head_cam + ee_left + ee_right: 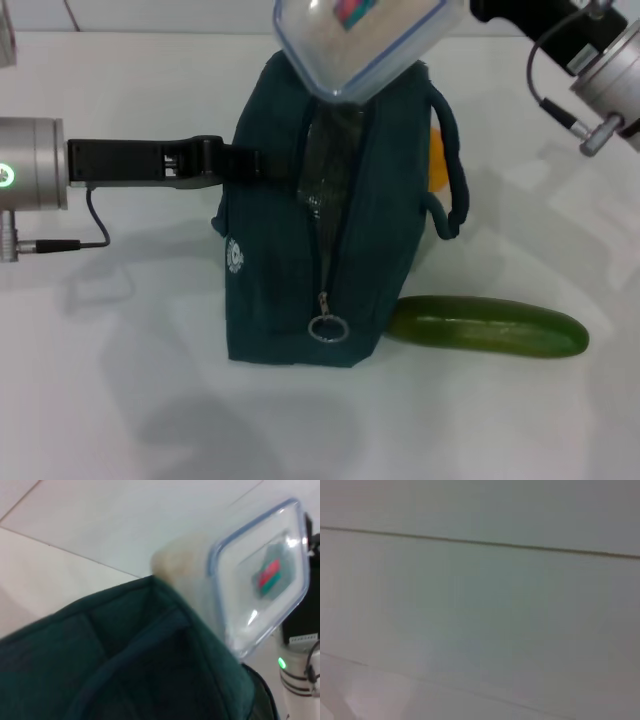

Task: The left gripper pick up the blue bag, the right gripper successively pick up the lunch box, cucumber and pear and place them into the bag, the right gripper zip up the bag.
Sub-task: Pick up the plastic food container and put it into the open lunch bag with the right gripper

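The blue bag stands upright mid-table with its top unzipped; the zipper pull ring hangs low on its front. My left gripper reaches in from the left and is shut on the bag's upper edge. A clear lunch box with a blue-rimmed lid hangs tilted over the opening, its lower corner still above it, held by my right gripper at the top right. The left wrist view shows the bag and lunch box close up. The cucumber lies right of the bag. The pear peeks out behind the bag.
The white table surrounds the bag. The bag's carry handle loops out on its right side. The right arm's cable hangs at the upper right. The right wrist view shows only a pale surface with a seam.
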